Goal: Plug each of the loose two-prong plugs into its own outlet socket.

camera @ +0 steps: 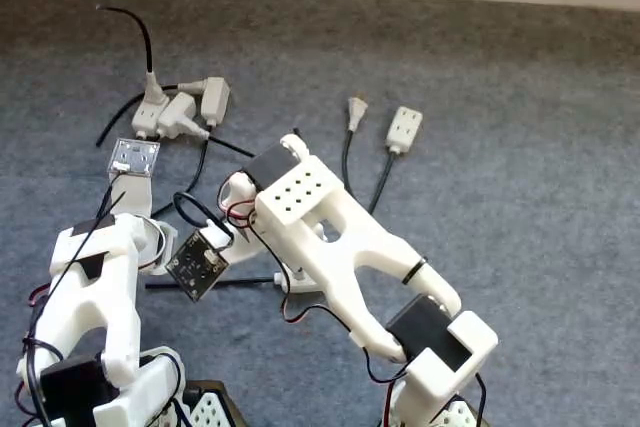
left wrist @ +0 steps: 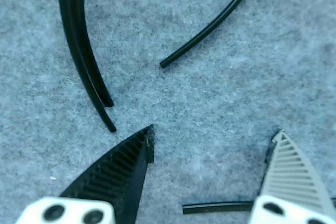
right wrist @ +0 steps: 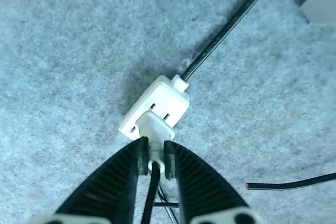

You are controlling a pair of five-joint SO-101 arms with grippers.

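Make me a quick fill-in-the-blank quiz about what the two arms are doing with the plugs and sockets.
1. The right gripper is ____ on the white plug, pinching it.
2. That plug sits against a white outlet socket whose cable is coloured ____.
3. The left gripper hangs ____ over the carpet, holding nothing.

Missing words: shut; black; open.
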